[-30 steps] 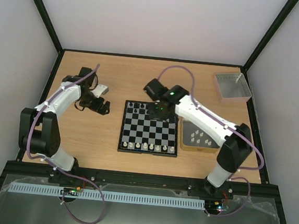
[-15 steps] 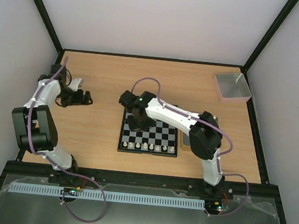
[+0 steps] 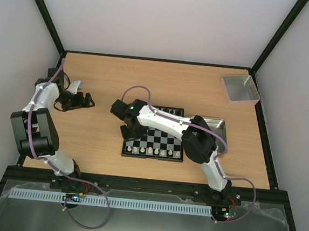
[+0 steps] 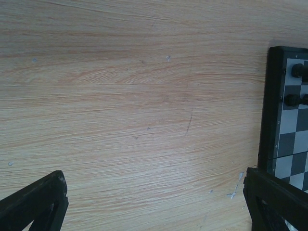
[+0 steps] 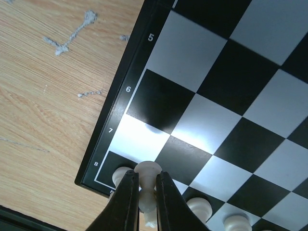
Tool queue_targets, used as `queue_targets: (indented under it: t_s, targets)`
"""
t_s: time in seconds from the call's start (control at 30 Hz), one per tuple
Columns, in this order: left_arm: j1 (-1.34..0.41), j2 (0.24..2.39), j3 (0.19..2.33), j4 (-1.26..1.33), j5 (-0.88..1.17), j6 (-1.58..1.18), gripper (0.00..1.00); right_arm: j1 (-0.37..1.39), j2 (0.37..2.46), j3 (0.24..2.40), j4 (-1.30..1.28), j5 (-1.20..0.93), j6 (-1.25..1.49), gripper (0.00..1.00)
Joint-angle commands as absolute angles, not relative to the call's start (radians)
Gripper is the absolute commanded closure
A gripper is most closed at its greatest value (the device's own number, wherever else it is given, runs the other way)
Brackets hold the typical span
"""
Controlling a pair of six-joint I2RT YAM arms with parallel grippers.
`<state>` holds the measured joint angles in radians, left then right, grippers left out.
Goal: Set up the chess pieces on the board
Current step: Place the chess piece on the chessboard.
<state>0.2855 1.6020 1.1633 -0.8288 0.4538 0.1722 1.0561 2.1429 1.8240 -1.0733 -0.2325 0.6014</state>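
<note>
Well to the left of the board (image 3: 163,140), over bare table (image 3: 103,78): left gripper (image 3: 83,99), jaws spread wide in the wrist view, nothing between them. From there, only the board's left rim in sight, at the right edge of that view, with two black pieces (image 4: 292,100) on its squares. Too far off, by judgement, to serve the coming move.

Over the board's near-left corner: right gripper (image 5: 147,190), fingers (image 5: 126,202) pinched on a single cream-white piece (image 5: 147,169). Piece upright, long axis in line with the fingers, round base showing just beyond the tips. Cannot tell whether touching the board or just above it. Straight below the grip, most likely, the goal: a second-row square at the left edge, by the rim mark 7. Just beside it on the corner side, a corner neighbour (image 5: 119,175). Along from that, near-row pieces (image 5: 199,208), a little further apart. Little room on the near side, so probably calls for a straight drop, a narrow release and a lift along the piece's own axis, to avoid tipping the neighbour.

Just beside the board's right rim: tray (image 3: 219,121), mostly hidden by the arm. Further right and back: bin (image 3: 240,89).
</note>
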Motion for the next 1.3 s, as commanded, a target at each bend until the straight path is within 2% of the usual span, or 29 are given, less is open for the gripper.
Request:
queue_targets:
  t_s: [0.0, 1.27]
  targets:
    - [0.301, 1.572, 1.149, -0.831, 0.491, 0.167, 0.01, 1.062, 2.172, 1.843, -1.096, -0.226, 0.586, 0.94]
    - [0.314, 1.595, 1.144, -0.825, 0.519, 0.173, 0.01, 1.072, 2.261, 1.897, -1.112, -0.253, 0.569, 0.93]
